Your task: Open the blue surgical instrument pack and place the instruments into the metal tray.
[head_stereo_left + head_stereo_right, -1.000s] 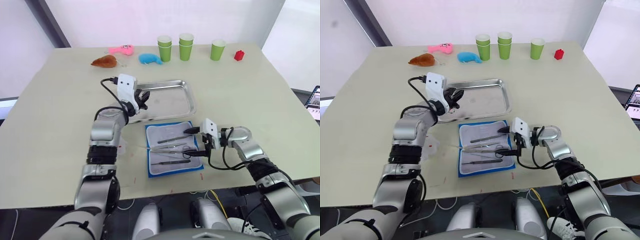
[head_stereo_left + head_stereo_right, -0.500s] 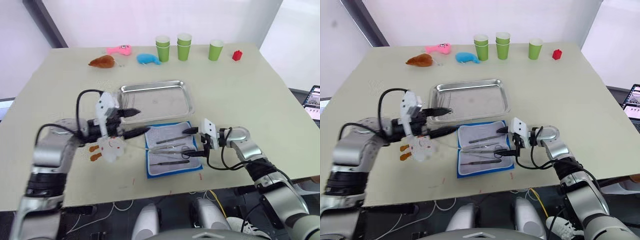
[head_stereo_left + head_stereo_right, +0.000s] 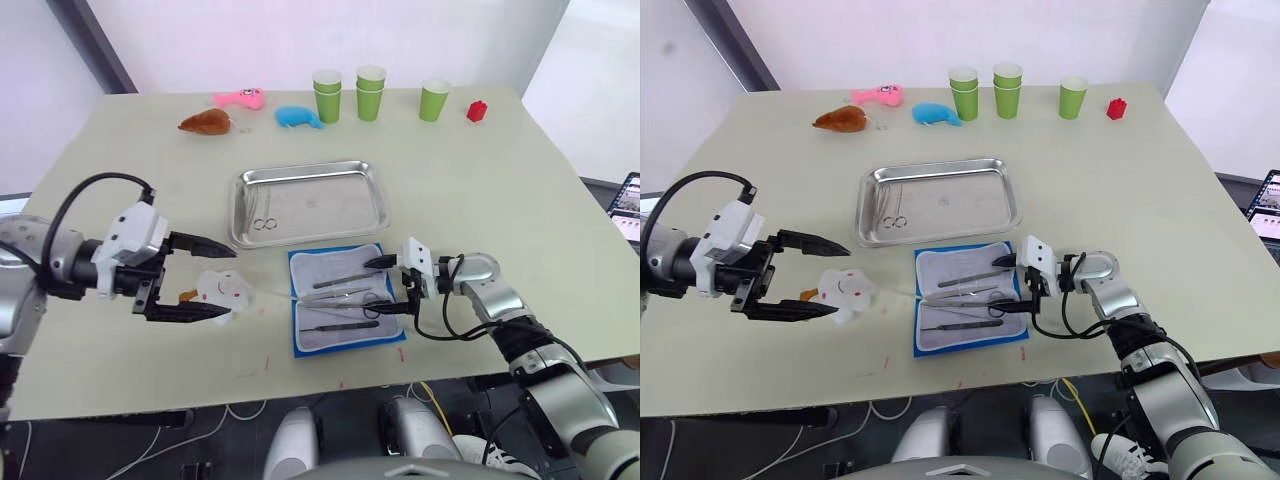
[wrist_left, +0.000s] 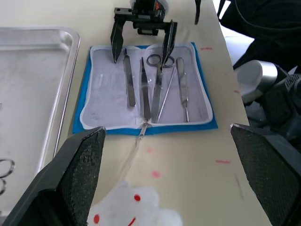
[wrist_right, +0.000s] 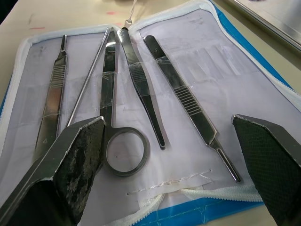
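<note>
The blue surgical instrument pack (image 3: pixel 318 270) lies open on the table in front of the metal tray (image 3: pixel 322 205), pale lining up. Several instruments rest on the lining: ring-handled scissors (image 5: pixel 126 150), tweezers (image 5: pixel 186 101) and a thin handle (image 5: pixel 52 94). One small pair of scissors (image 3: pixel 262 224) lies in the tray's near left corner. My right gripper (image 3: pixel 372 287) stands open at the pack's right edge, its fingers on either side of the instrument handles and holding nothing. My left gripper (image 3: pixel 232 283) is open, left of the pack and well above the table.
A white soft toy with red dots (image 3: pixel 224 288) lies by the left fingertips. A thin cord runs from it to the pack. At the table's far edge stand green cups (image 3: pixel 371 92), a red block (image 3: pixel 477 110), a blue plush (image 3: pixel 298 117), a pink toy (image 3: pixel 241 99) and a brown toy (image 3: pixel 208 122).
My left gripper has left the tray's near left corner, swung out to the left and opened. Small scissors now show in the tray. The right arm has not moved.
</note>
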You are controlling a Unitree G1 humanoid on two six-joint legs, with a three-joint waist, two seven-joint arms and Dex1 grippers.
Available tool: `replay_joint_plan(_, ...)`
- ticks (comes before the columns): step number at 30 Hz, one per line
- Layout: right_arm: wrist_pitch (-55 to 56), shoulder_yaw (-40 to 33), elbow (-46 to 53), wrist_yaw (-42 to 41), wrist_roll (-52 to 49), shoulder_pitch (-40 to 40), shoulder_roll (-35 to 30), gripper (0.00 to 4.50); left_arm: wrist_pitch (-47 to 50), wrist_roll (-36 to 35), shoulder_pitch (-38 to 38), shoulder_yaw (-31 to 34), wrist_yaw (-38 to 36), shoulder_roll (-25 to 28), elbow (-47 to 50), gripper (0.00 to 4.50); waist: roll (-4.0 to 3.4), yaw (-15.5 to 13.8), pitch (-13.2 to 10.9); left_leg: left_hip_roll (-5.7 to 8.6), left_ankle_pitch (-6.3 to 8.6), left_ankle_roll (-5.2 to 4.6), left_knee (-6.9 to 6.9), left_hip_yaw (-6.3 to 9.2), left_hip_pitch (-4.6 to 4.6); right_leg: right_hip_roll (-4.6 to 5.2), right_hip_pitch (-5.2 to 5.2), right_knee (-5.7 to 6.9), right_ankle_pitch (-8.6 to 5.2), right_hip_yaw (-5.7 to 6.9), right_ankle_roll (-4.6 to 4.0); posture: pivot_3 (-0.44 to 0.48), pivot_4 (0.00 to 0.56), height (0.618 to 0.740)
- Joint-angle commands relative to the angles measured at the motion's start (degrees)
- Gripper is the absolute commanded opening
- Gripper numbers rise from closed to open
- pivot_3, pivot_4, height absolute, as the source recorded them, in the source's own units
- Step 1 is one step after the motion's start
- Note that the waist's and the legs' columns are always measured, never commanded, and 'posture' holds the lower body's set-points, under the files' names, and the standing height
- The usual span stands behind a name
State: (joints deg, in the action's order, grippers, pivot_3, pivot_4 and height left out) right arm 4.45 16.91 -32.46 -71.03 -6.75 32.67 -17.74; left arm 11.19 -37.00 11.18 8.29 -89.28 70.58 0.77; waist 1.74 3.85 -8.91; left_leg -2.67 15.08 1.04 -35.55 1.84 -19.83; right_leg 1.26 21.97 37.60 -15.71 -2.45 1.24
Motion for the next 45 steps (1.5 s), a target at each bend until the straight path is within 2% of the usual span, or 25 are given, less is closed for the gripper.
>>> replay_joint_plan(1,-3.0,4.4,-7.3,0.9,6.0,-4.6,-1.5,4.5,-2.6,-2.7,-0.6,-0.4,-3.2,2.2,0.5,4.49,0.0,0.0,0.0,0.0,0.0,0.0,0.01,-0.01,0.0,0.0,0.02,0.01,0.0,0.0,0.0,0.0,0.15,0.74)
replay_joint_plan(8,-2.8,4.3,-8.1,0.8,6.1,-4.1,-1.6,4.5,-4.9,-1.2,1.0,-3.1,-3.2,0.8,0.6,4.49,0.01,-0.1,0.0,0.0,0.0,0.0,0.04,-0.04,-0.01,-0.13,0.04,0.01,-0.01,0.01,-0.01,0.0,0.15,0.74)
replay_joint_plan(16,-3.1,4.4,-9.0,0.9,6.0,-3.1,-0.7,4.5,-2.9,5.5,8.0,-9.8,-1.2,-7.3,-0.1,4.49,0.09,-0.1,0.0,0.24,-0.01,-0.01,0.04,-0.16,0.0,-0.39,0.06,0.06,0.0,0.07,-0.01,0.0,0.15,0.74)
replay_joint_plan(19,-3.0,4.4,-9.7,1.0,6.1,-2.5,-0.3,4.5,-3.0,8.6,11.2,-12.3,0.1,-10.9,-1.8,3.71,0.1,-0.1,0.0,0.26,-0.01,-0.01,0.04,-0.21,0.01,-0.42,0.04,0.11,0.0,0.05,0.0,0.0,0.15,0.74)
replay_joint_plan(20,-2.9,4.4,-9.9,1.1,6.1,-2.4,-0.1,4.5,-2.9,10.0,12.5,-13.8,0.8,-12.8,-2.4,3.1,0.11,0.0,0.0,0.28,-0.01,-0.02,0.02,-0.24,0.0,-0.44,0.05,0.12,0.01,0.06,0.0,0.0,0.15,0.74)
replay_joint_plan(21,-2.9,4.4,-10.0,1.1,6.0,-2.3,0.0,4.5,-3.3,11.6,13.7,-14.9,1.7,-14.6,-3.1,2.82,0.11,-0.1,0.0,0.28,-0.02,-0.02,0.01,-0.25,0.0,-0.45,0.05,0.14,0.01,0.05,0.0,0.0,0.15,0.74)
replay_joint_plan(24,-2.9,4.2,-10.4,1.2,5.9,-2.1,0.2,4.5,-5.0,16.0,16.3,-17.5,3.9,-19.3,-5.6,1.36,0.14,0.0,0.1,0.29,-0.02,-0.03,-0.01,-0.34,0.05,-0.5,0.02,0.21,0.01,-0.01,0.01,0.0,0.15,0.74)
replay_joint_plan(29,-3.0,4.1,-10.2,1.5,5.9,-2.2,0.4,4.5,-7.4,21.5,18.4,-20.5,6.9,-25.0,-9.7,1.36,0.17,0.1,0.1,0.22,-0.02,-0.03,-0.03,-0.34,0.04,-0.64,0.03,0.26,0.09,0.0,0.06,0.0,0.15,0.74)
replay_joint_plan(33,-3.1,3.9,-9.9,1.8,5.8,-2.5,0.1,4.5,-9.2,26.0,18.8,-21.2,12.1,-29.1,-13.1,1.36,0.23,0.1,0.1,0.22,-0.02,-0.03,-0.04,-0.33,0.04,-0.65,0.03,0.28,0.11,0.01,0.07,0.0,0.15,0.74)
replay_joint_plan(40,-3.2,3.9,-9.3,1.8,5.8,-3.0,-0.2,4.5,-12.2,30.4,18.1,-21.9,15.3,-31.5,-18.1,1.36,0.31,0.1,0.2,0.22,-0.02,-0.03,-0.04,-0.22,0.04,-0.63,0.03,0.29,0.17,0.03,0.15,0.0,0.15,0.74)
replay_joint_plan(45,-3.1,3.9,-9.6,1.7,5.8,-2.7,-0.3,4.5,-11.9,30.8,17.3,-22.3,15.7,-32.6,-18.5,1.36,0.3,0.0,0.2,0.22,-0.02,-0.03,-0.05,-0.11,0.04,-0.6,0.02,0.29,0.17,0.01,0.15,0.0,0.15,0.74)
